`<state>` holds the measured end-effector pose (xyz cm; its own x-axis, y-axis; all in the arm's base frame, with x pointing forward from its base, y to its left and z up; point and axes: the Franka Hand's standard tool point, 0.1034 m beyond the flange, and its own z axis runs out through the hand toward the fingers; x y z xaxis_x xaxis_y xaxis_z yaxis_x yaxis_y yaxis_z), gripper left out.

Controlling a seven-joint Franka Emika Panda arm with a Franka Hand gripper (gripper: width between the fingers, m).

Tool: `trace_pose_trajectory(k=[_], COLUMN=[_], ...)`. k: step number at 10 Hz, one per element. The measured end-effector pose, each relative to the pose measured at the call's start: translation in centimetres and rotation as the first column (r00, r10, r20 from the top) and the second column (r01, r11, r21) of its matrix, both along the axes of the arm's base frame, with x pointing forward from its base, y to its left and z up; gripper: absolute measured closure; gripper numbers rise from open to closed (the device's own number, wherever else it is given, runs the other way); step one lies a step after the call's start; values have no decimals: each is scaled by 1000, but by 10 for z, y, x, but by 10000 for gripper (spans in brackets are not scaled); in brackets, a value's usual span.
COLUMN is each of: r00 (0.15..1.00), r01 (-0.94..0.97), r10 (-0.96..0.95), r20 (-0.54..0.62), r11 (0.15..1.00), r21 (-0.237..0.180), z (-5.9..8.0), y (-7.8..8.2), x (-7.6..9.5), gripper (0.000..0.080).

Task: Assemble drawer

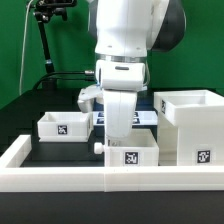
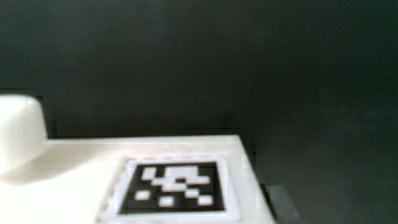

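**A:** Entry one, the exterior view's left?

**B:** We list a small drawer tray (image 1: 62,124). It stands upright on the black table (image 1: 60,150), open side up, well apart from the arm.

**A:** Centre?

**B:** A second drawer tray (image 1: 131,152) sits just behind the white front rail (image 1: 50,172). The gripper (image 1: 120,128) hangs right over this tray's rear wall. The marker board (image 1: 148,118) lies behind it.

**A:** How wide is the hand, and is it holding anything?

**B:** We cannot tell. The tray hides the fingertips in the exterior view. The wrist view gives us only a tagged white surface (image 2: 175,185) and one pale finger (image 2: 18,130) beside it.

**A:** Right?

**B:** The tall drawer housing (image 1: 190,120) stands just beside the second tray. Neither tray is in it.

**A:** Which step is this?

**B:** We judge it to be the handling of the centre tray, so the assembly is at an early stage. Whether the hand already has a pinch on one wall, we cannot tell. After this step come a release and squaring the tray to the housing's opening before it slides in.
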<state>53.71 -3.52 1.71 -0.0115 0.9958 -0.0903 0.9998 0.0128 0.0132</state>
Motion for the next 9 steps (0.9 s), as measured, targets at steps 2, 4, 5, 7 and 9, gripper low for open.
trace_pose_trajectory(k=[2, 4, 5, 7, 9], r00=[1000, 1000, 1000, 1000, 1000], r01=[-9, -12, -11, 5, 4], r10=[9, 12, 11, -5, -4], r20=[4, -10, -11, -10, 15], r11=[1000, 1000, 1000, 1000, 1000], r21=[3, 3, 4, 7, 11], z=[-1, -3, -3, -3, -4], y=[5, 7, 8, 12, 12], x=[6, 6, 6, 6, 5], gripper=[757, 757, 757, 757, 756])
